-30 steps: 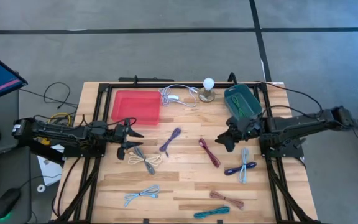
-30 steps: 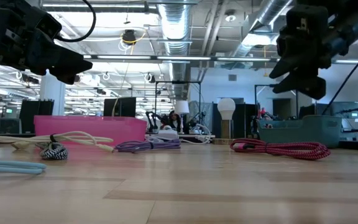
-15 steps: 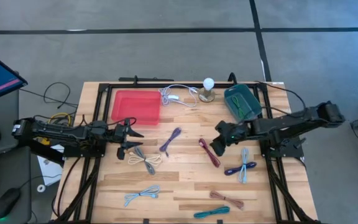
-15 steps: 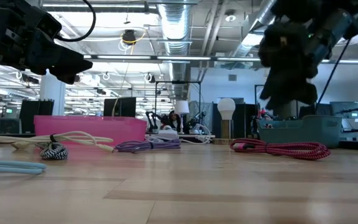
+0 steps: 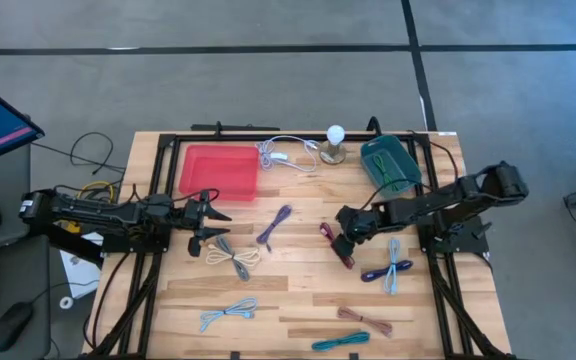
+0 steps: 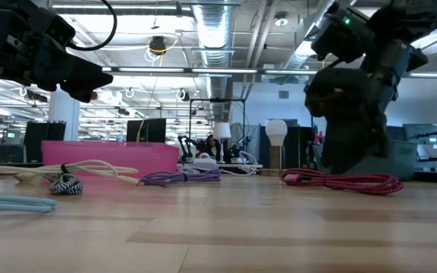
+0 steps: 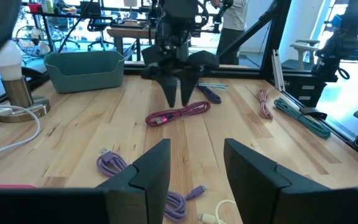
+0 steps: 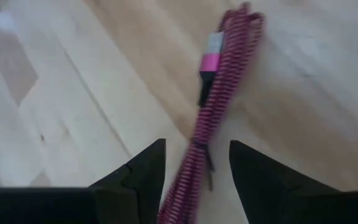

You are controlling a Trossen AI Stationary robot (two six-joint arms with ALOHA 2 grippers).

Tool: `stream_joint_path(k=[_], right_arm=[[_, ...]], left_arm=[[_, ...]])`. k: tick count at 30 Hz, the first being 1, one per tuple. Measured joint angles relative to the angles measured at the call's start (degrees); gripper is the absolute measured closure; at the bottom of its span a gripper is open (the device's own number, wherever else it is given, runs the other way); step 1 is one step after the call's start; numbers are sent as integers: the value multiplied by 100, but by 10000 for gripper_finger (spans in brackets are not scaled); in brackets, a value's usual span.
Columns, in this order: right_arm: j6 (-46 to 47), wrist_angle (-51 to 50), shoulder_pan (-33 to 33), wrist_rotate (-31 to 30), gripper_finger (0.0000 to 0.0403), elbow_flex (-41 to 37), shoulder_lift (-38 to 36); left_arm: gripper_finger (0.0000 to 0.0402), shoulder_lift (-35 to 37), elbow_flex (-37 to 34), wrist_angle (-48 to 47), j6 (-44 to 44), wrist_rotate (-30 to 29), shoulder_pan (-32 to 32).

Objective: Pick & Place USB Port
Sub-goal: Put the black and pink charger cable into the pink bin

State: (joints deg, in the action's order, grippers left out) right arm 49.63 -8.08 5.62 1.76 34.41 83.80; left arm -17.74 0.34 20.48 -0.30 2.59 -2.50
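Right Over the Red Cable, Fingers Spread

Now the red cable (image 5: pixel 340 247) lies flat on the wooden table (image 5: pixel 298 300), about mid-table and slightly toward the right arm's side, a coiled bundle with a plug at one end. In the right wrist view it runs straight between that arm's two dark fingers, plug end farther off, the coil passing into the gap between them. The right gripper (image 5: pixel 344 244) hangs directly above the bundle with its fingers parted and nothing held; the low view shows it low over the cable (image 6: pixel 340 180) but I cannot tell whether the tips touch the wood. From the left wrist view the same gripper stands over the cable (image 7: pixel 178 114) with its fingers pointing down astride it.

My reading is that the step in hand is the reach-and-grasp: the approach looks nearly done and the closing is not yet made. The next move calls for a short drop until the fingers bracket the coil, then a squeeze on the thick middle of the bundle so the loops do not slide out. After that comes a lift and a carry, probably to the teal bin (image 5: pixel 389 164) at the table's far right corner, which already holds some cable.

Farther out, a purple cable (image 5: pixel 274 225) lies just to the left. The left gripper (image 5: pixel 211 227) waits near the red tray (image 5: pixel 218 172), fingers apart, empty
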Motion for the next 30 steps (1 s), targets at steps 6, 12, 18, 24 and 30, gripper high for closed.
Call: stream_joint_path(k=[6,12,18,24,30], right_arm=[[127,400,79,255,242,2,431],[146,421,72,293,266,13,627],[39,349,40,281,357,-4,477],[-492,401,-2,56,386,-12,246],[-1586,483,-181,-486,395,-11,-78]], left_arm=[[253,-1,0,-1,0,0,0],[253,0,0,-1,0,0,0],[253,1,0,-1,0,0,0],[253,0,0,8,0,-2,0],[253,1,0,157,0,-10,0]])
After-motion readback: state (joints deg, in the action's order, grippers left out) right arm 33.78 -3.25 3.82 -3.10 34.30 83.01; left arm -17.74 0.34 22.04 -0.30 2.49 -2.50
